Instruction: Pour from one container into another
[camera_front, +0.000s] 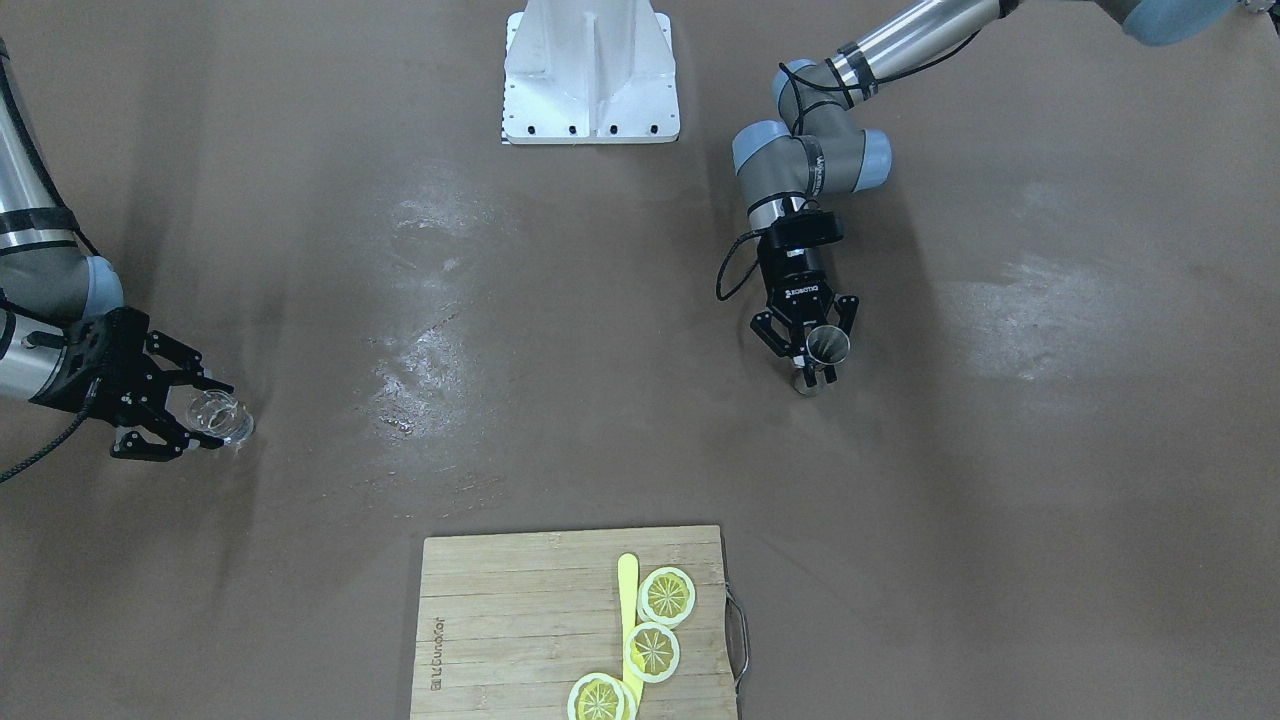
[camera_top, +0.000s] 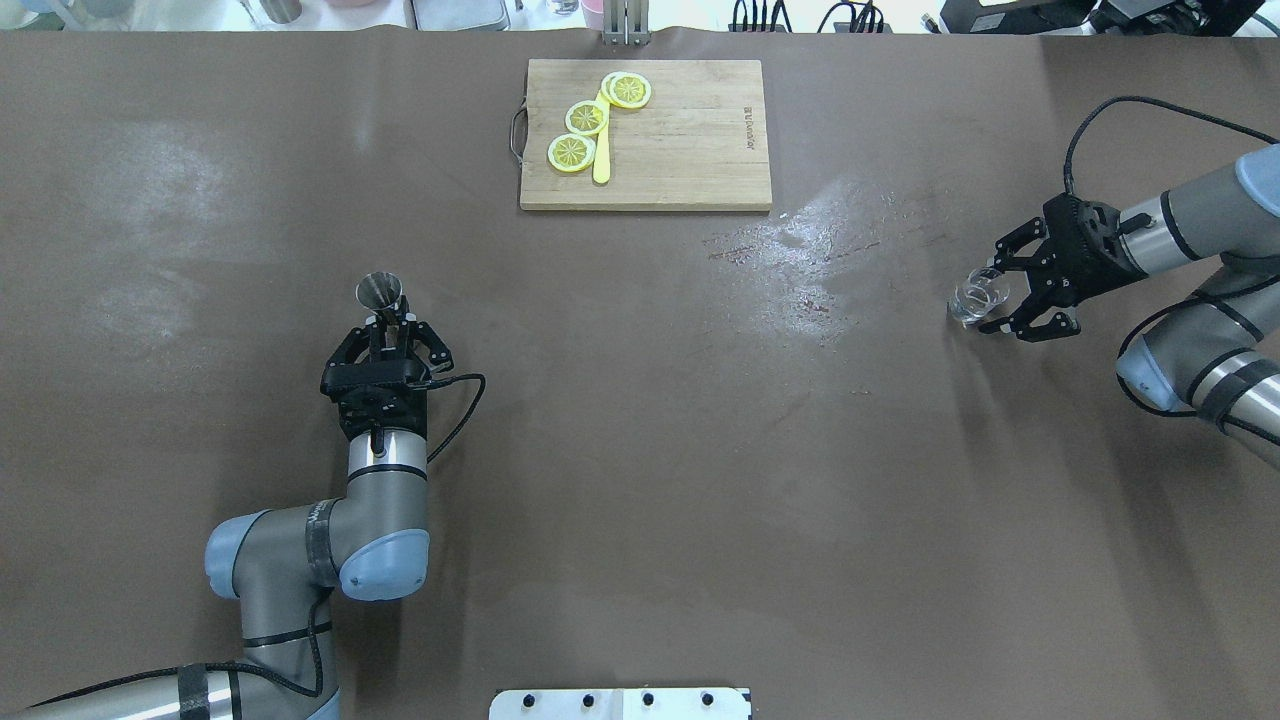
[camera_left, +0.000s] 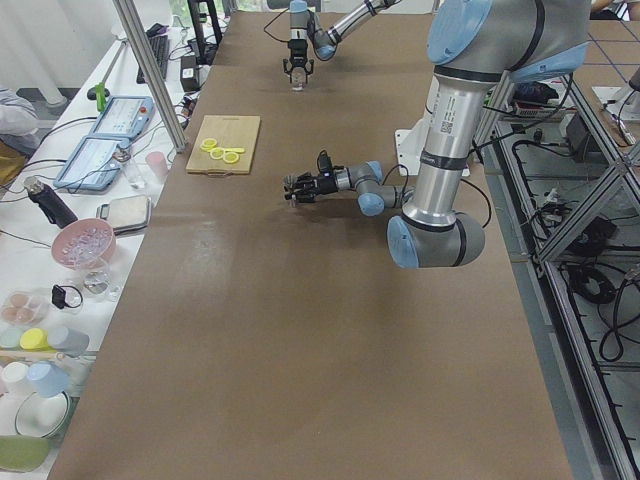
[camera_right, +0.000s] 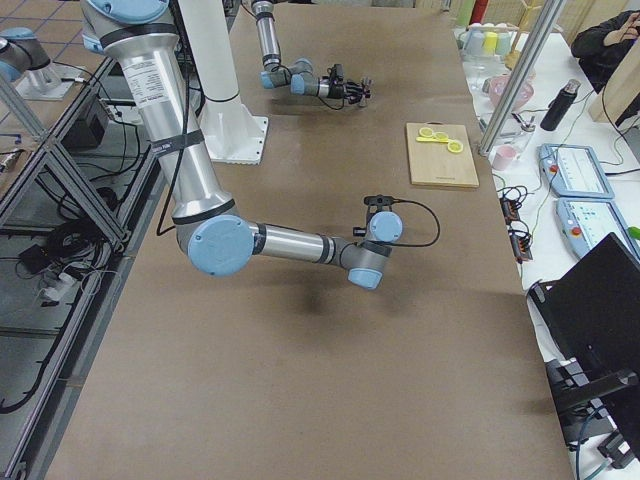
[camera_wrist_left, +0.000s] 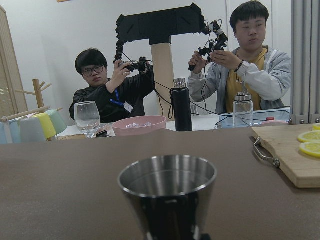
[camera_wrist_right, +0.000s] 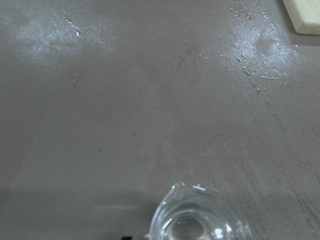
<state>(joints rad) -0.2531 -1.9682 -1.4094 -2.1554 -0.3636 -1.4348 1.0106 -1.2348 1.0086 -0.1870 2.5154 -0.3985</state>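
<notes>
Right gripper (camera_top: 986, 298) is open around the cup (camera_top: 971, 303), left gripper (camera_top: 388, 322) holds the jigger (camera_top: 380, 291), well apart. The cup should travel level until over the jigger.

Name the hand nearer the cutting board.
Left. The left hand, holding the jigger, sits off the cutting board's handle side; the right hand, with the glass cup, is farther out opposite.

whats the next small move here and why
Probably close the right gripper on the glass cup, before lifting it toward the steel jigger, which the left gripper holds upright. The two sit far apart across the table, so no pour can reach yet. The right jaws have not fully closed yet.
</notes>
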